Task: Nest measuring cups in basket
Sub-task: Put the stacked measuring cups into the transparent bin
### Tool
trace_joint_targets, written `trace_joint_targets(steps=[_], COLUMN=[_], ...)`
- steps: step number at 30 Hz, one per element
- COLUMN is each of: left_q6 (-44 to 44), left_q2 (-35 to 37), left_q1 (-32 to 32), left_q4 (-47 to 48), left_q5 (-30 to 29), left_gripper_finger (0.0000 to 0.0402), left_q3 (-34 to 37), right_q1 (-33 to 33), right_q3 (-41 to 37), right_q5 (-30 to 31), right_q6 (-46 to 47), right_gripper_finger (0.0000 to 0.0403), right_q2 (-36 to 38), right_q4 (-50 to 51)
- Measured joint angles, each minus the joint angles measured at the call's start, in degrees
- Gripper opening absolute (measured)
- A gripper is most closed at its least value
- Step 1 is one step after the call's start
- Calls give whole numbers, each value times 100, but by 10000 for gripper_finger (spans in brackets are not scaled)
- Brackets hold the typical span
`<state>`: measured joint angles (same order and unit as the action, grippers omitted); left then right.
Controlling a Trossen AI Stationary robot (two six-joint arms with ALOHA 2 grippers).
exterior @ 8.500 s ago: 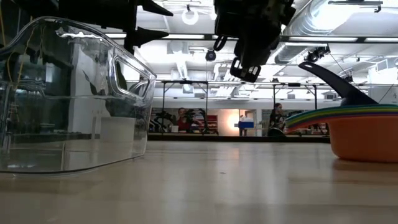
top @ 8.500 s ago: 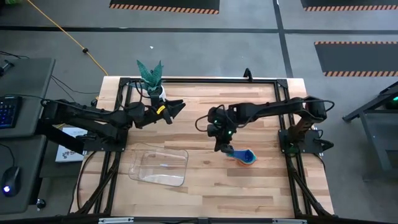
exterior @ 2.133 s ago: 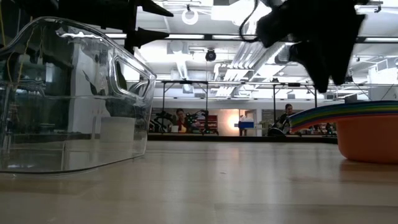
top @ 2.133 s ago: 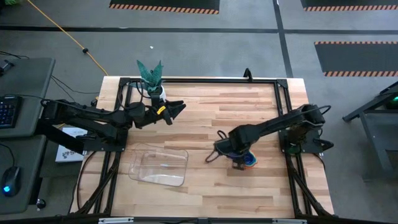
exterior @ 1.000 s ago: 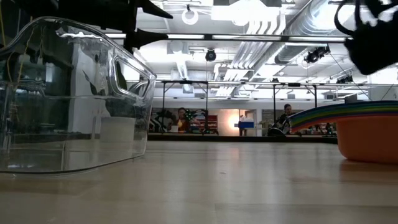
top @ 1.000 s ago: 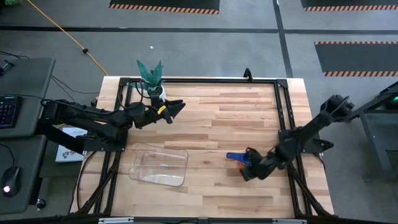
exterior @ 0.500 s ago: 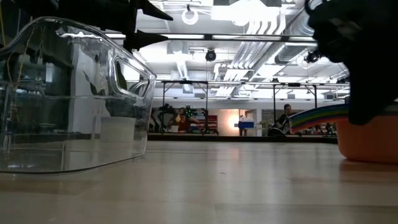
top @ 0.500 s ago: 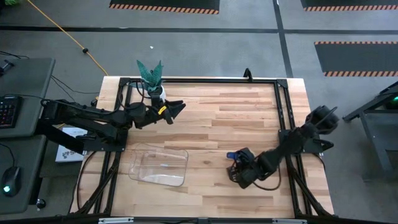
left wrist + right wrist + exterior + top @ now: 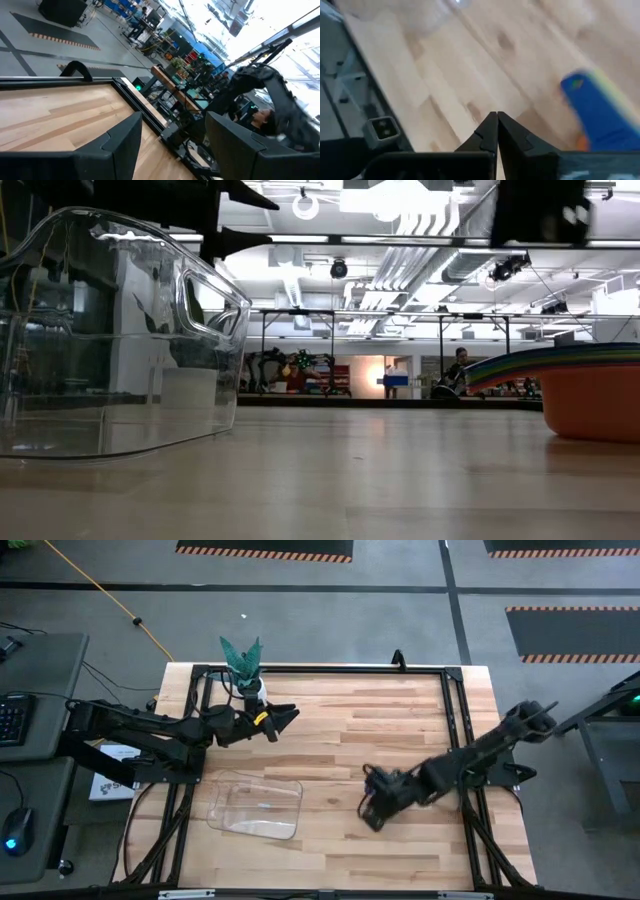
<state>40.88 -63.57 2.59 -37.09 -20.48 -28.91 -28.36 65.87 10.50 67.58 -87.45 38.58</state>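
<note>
The measuring cups (image 9: 592,392) stand nested in one stack on the table, the orange one outermost. In the high view my right arm covers them. Their blue handle (image 9: 598,111) shows in the right wrist view, beside my right gripper (image 9: 496,125). That gripper (image 9: 368,812) is shut, low over bare wood just left of the stack, and touches nothing. The clear basket (image 9: 256,806) (image 9: 110,330) rests on its flat bottom at the near left. My left gripper (image 9: 283,717) (image 9: 170,145) waits open, raised over the far left of the table.
A white pot with a green plant (image 9: 245,675) stands at the far left corner, behind my left gripper. Bare wood (image 9: 390,720) lies between the basket and the stack and across the table's middle. Black frame rails (image 9: 460,730) run along the edges.
My right arm has shifted a little nearer and to the right, and its gripper now hangs left of the cups. The stack and the basket have stayed in place.
</note>
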Motion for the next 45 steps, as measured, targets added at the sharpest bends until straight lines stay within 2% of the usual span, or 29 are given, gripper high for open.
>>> trace_joint_targets(steps=[5,8,11,16,19,21,25,29,33,35,40,45], left_q6=[88,75,-47,240,260,306,545,742,798,800,800,683], left_q2=[0,0,0,0,0,0,-2,0,-1,0,0,0], left_q1=[2,2,2,2,2,0,0,0,0,0,0,0], left_q4=[-6,14,38,-38,-45,-42,-41,-43,-40,-41,-43,-41], left_q5=[1,95,378,390,316,219,25,-113,-120,-119,-101,136], left_gripper_finger=[211,211,211,211,211,211,211,211,211,211,211,211], left_q3=[0,0,0,0,0,0,0,0,0,0,0,0], right_q1=[776,1489,2358,4010,4995,5557,6260,6661,6944,6994,6960,6677], right_q3=[467,529,388,-86,-428,-620,-806,-861,-870,-870,-868,-862], right_q5=[-29,-437,-1435,-3669,-4964,-5426,-5492,-5343,-5365,-5392,-5448,-5692], right_q6=[-854,-1481,-2187,-3982,-5240,-6016,-6790,-6878,-7113,-7404,-7385,-6808], right_gripper_finger=[14,55,120,235,281,299,314,316,317,317,317,337], right_q2=[690,1112,1415,1482,1245,1014,516,121,-56,-91,-92,-131], right_q4=[1307,1853,2076,2246,2174,2149,1934,1616,2005,1966,1861,1628])
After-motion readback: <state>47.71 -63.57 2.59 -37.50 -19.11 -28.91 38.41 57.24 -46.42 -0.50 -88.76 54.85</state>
